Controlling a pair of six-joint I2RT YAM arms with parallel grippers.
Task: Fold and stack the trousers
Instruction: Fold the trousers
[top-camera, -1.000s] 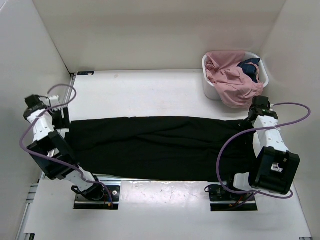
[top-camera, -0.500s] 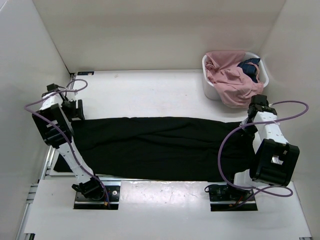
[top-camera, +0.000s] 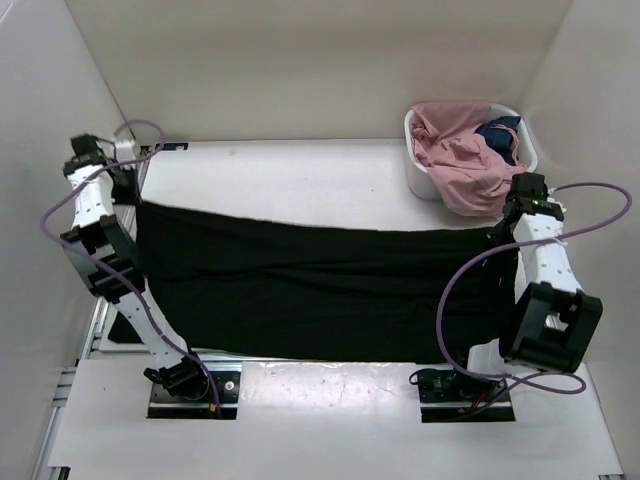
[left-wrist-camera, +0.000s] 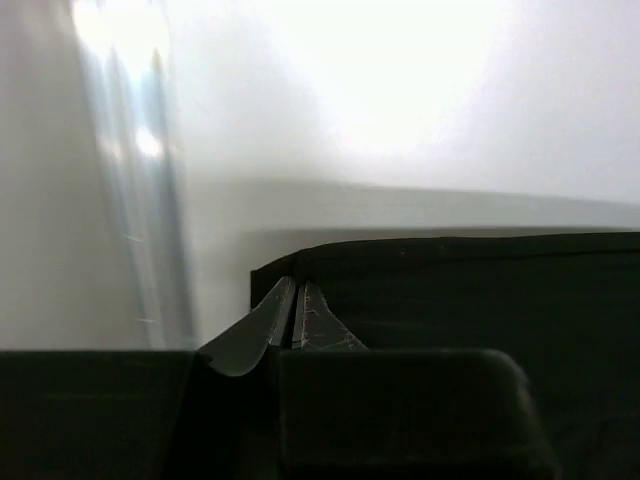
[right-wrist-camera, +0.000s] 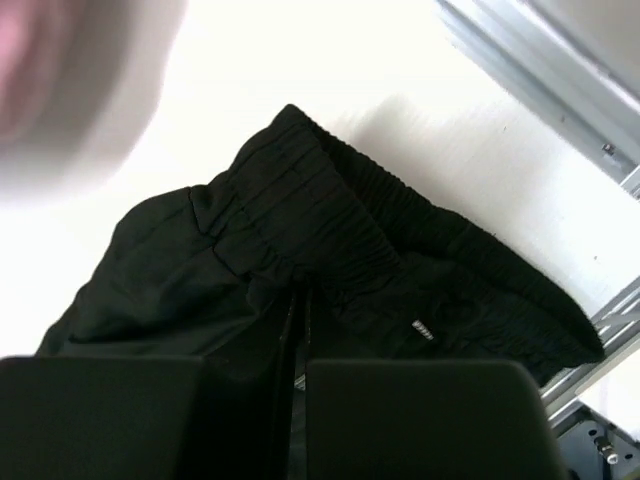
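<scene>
The black trousers (top-camera: 310, 290) lie stretched out left to right across the white table. My left gripper (top-camera: 132, 193) is at the far-left end, shut on the corner of the leg ends. In the left wrist view its fingertips (left-wrist-camera: 294, 292) pinch the fabric edge, and the trousers (left-wrist-camera: 480, 290) run off to the right. My right gripper (top-camera: 505, 228) is at the right end, shut on the gathered waistband. In the right wrist view its gripper (right-wrist-camera: 300, 310) is sunk in the bunched waist of the trousers (right-wrist-camera: 300, 210).
A white basket (top-camera: 417, 172) stands at the back right, holding a pink garment (top-camera: 460, 160) and a small dark blue one (top-camera: 500, 135). White walls enclose the table on three sides. A metal rail (right-wrist-camera: 540, 60) runs along the table's right edge.
My left gripper has moved back and shut on the leg-end corner, drawing the trousers' far-left edge toward the back wall. My right gripper has shifted slightly back with the waistband.
</scene>
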